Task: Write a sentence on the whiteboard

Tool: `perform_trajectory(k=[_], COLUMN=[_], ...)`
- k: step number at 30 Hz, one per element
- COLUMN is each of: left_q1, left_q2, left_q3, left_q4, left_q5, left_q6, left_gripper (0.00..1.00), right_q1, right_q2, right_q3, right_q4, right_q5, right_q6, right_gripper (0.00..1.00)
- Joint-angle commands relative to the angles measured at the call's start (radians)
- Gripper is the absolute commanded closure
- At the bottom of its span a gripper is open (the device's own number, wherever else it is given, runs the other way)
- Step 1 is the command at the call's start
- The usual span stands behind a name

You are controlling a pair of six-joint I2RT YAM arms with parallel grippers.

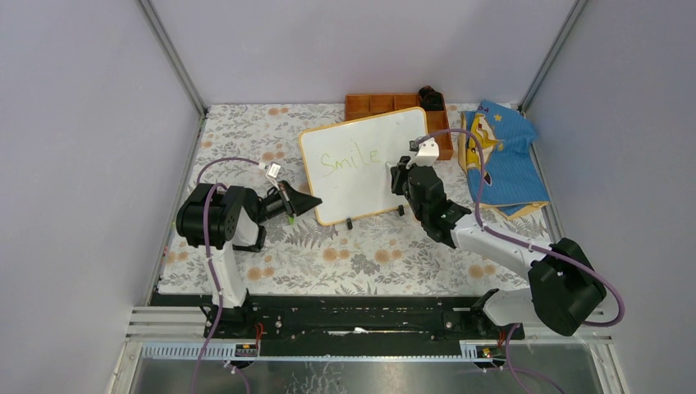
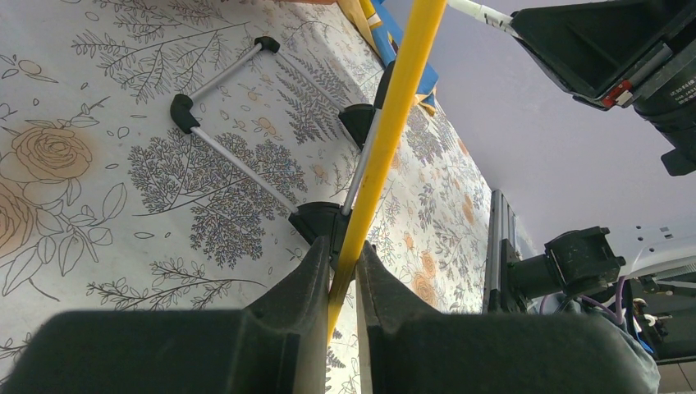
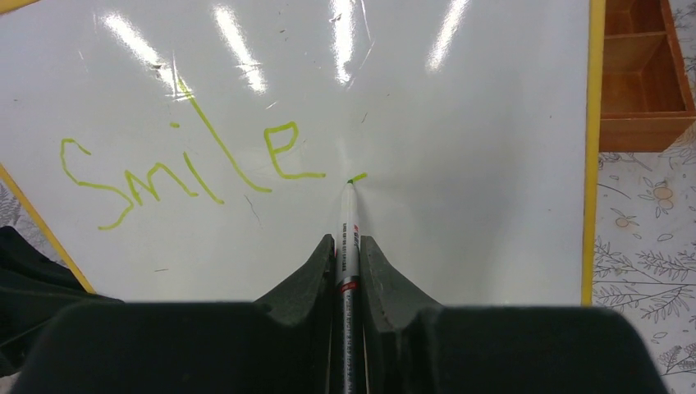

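The whiteboard (image 1: 361, 176) stands tilted on its black feet (image 2: 320, 220) in the middle of the floral tablecloth. "Smile", the only word of the sentence (image 3: 189, 160) that shows, runs across it in yellow-green. My left gripper (image 2: 338, 250) is shut on the board's yellow frame edge (image 2: 394, 107), at its lower left corner (image 1: 310, 201). My right gripper (image 3: 347, 242) is shut on a white marker (image 3: 348, 222). The marker's tip touches the board just right of the "e", at a short fresh green stroke (image 3: 357, 176). In the top view this gripper (image 1: 402, 176) is at the board's right half.
An orange compartment tray (image 1: 386, 104) sits behind the board, with a black object (image 1: 432, 97) at its right end. A blue cloth with a yellow pattern (image 1: 501, 156) lies right of the board. Grey walls close in the table on three sides.
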Motion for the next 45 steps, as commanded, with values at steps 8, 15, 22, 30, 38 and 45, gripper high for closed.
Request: perform_trajectory(k=[8, 15, 22, 30, 38, 45], left_q1=[0.003, 0.004, 0.004, 0.003, 0.004, 0.004], left_q2=[0.014, 0.015, 0.015, 0.016, 0.017, 0.017], left_q3=[-0.001, -0.001, -0.001, -0.001, 0.001, 0.001], left_q4=[-0.055, -0.055, -0.055, -0.056, -0.055, -0.055], left_q5=[-0.051, -0.051, -0.050, -0.050, -0.050, -0.050], left_q6=[0.027, 0.026, 0.027, 0.026, 0.025, 0.025], left_gripper=[1.00, 1.00, 1.00, 1.00, 1.00, 1.00], right_q1=[-0.006, 0.098, 0.299, 0.354, 0.363, 0.389], right_q2=[-0.175, -0.266, -0.146, 0.015, 0.117, 0.162], right_q3=[0.010, -0.008, -0.046, -0.001, 0.070, 0.114], right_q4=[-0.067, -0.086, -0.019, 0.070, 0.078, 0.080], right_q5=[-0.039, 0.002, 0.113, 0.136, 0.114, 0.105], right_q6=[0.026, -0.044, -0.088, -0.098, -0.106, -0.112], right_gripper=[1.00, 1.00, 1.00, 1.00, 1.00, 1.00])
